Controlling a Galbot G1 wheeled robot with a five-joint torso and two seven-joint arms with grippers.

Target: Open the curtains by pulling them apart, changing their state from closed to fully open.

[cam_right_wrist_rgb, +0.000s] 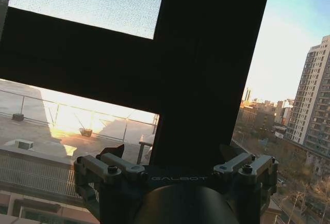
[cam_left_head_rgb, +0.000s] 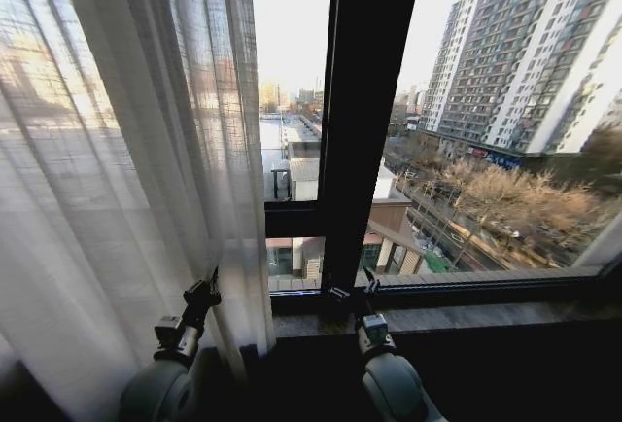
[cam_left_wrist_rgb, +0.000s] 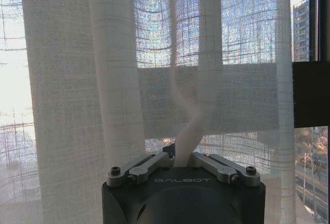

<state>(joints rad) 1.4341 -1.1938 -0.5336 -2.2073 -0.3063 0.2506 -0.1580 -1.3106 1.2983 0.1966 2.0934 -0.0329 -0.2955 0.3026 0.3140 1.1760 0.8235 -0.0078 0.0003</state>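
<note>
Mid-pull: left gripper (cam_left_head_rgb: pixel 206 293) clamped on a curtain (cam_left_wrist_rgb: pixel 185 126) pleat; right gripper (cam_left_head_rgb: pixel 352 293) spread wide, empty, facing window frame (cam_right_wrist_rgb: pixel 206 64). Likely next: drawing leftward.

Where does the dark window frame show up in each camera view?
Head: window frame runs upright at centre, just right of the curtains.
Left wrist: a strip past the curtains' free edge, beyond the left end effector pinching a fold.
Right wrist: a cross just ahead of the open right end effector.
Shared landmark: grey high-rise.
</note>
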